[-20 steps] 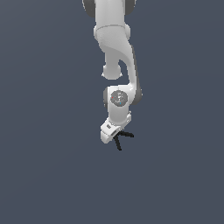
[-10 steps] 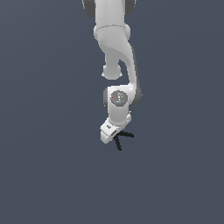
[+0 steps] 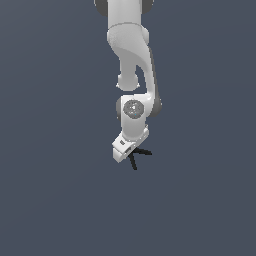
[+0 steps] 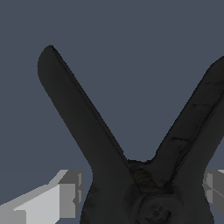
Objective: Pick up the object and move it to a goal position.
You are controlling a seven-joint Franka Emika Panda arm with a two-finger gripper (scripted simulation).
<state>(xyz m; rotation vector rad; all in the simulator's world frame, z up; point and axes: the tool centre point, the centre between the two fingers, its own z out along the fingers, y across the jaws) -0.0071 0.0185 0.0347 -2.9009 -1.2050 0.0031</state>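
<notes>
The object, a small black spring clamp (image 3: 135,161), is held in the white arm's hand and is starting to rise with it in the exterior view. Its two handles splay out from beneath the hand. In the wrist view the clamp (image 4: 109,148) fills the picture as a V, its pivot low between my fingers (image 4: 65,197). My gripper (image 3: 131,156) is down over the clamp's body, with one finger against each side of it (image 4: 144,199). No red spot shows.
A plain dark grey surface (image 3: 55,190) surrounds the arm in the exterior view. No other objects or any goal marker show.
</notes>
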